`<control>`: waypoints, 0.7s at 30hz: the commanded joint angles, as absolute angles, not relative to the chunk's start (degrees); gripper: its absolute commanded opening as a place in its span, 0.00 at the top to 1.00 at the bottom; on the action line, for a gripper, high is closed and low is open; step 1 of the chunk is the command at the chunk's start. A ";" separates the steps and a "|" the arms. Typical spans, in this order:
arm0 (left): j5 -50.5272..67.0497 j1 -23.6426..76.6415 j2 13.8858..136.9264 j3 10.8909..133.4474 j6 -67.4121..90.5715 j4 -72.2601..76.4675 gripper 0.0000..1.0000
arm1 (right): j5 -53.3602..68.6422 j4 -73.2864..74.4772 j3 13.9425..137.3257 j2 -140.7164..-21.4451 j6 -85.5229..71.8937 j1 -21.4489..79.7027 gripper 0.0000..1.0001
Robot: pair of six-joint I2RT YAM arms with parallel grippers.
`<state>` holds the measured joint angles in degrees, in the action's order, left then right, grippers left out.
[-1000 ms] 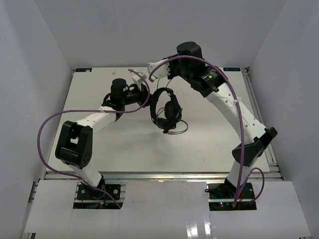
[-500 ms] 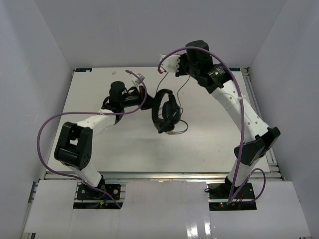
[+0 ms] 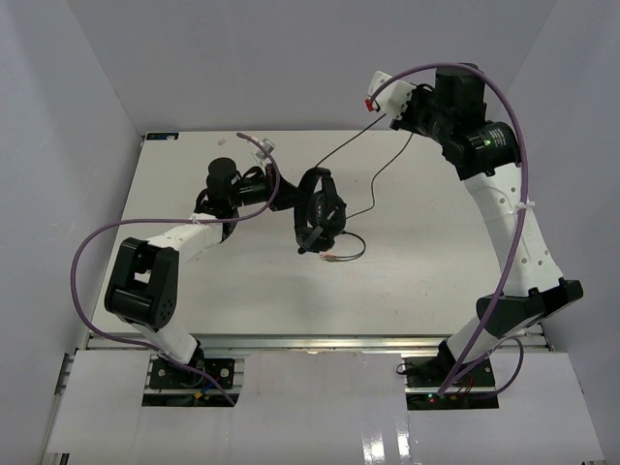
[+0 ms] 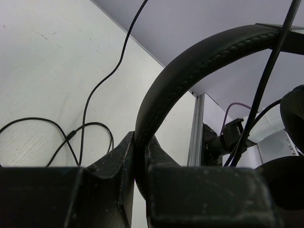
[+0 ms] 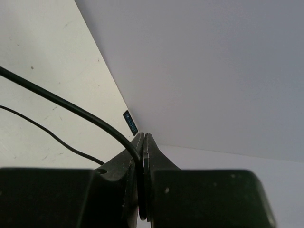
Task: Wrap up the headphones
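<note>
The black headphones (image 3: 320, 206) hang just above the table's middle, earcups close together. My left gripper (image 3: 288, 186) is shut on their arched headband (image 4: 199, 57), which sits pinched between the jaws of the left gripper (image 4: 141, 142) in the left wrist view. My right gripper (image 3: 373, 99) is raised high at the back right, shut on the thin black cable (image 3: 344, 145). That cable runs taut from it down to the headset. In the right wrist view the cable (image 5: 71, 107) enters the shut right gripper (image 5: 144, 142). A slack strand (image 3: 383, 179) drops to the coloured plugs (image 3: 335, 255) on the table.
Thick purple robot cables (image 3: 87, 252) loop beside both arms. White walls enclose the table (image 3: 194, 281) on three sides. An aluminium rail (image 3: 489, 170) borders the right edge. Loose cable loops (image 4: 57, 128) lie on the table under the headband.
My right arm has swung to the right with the cable, drawing it out long and taut. The headphones have turned a little in the left gripper's hold.
</note>
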<state>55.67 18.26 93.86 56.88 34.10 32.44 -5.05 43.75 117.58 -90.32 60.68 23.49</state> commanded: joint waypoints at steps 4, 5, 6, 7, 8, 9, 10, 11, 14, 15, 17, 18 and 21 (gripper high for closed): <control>60.02 16.33 88.78 55.36 40.69 39.45 1.00 | 4.87 43.86 113.98 -87.33 52.29 15.48 0.92; 59.98 16.21 88.43 55.32 40.74 39.41 1.00 | 6.28 43.86 112.73 -86.78 51.42 14.69 0.92; 59.94 16.09 88.07 55.28 40.78 39.38 1.00 | 7.70 43.86 111.47 -86.23 50.56 13.91 0.92; 59.76 15.97 87.59 55.16 40.90 39.26 1.00 | 9.39 43.80 110.21 -85.75 49.47 12.94 0.92; 59.41 15.85 87.04 55.05 40.99 39.17 1.00 | 11.23 43.77 109.04 -85.31 48.70 11.92 0.92; 58.91 15.74 86.42 54.94 41.04 39.11 1.00 | 13.20 43.77 107.97 -84.92 48.18 10.85 0.92; 57.96 15.73 85.57 54.98 39.91 37.41 1.00 | 15.43 43.51 106.70 -84.49 46.77 9.78 0.92; 56.97 15.73 84.48 55.16 38.52 35.48 1.00 | 18.64 43.25 105.52 -83.97 45.55 8.69 0.92; 53.66 15.73 82.39 57.85 31.09 25.45 1.00 | 27.66 40.39 101.03 -82.09 41.68 4.99 0.92; 52.85 15.73 82.25 59.28 28.00 21.30 1.00 | 32.44 38.13 99.16 -80.72 40.59 4.27 0.92; 52.01 15.73 82.39 60.99 24.19 16.06 1.00 | 36.27 33.86 96.19 -79.40 37.92 3.69 0.92; 51.68 15.83 82.50 61.22 22.96 14.71 1.00 | 38.49 31.56 95.48 -78.69 36.01 3.65 0.92; 49.89 16.72 82.98 61.08 19.35 10.74 1.00 | 42.15 26.56 97.25 -79.58 30.73 3.42 0.92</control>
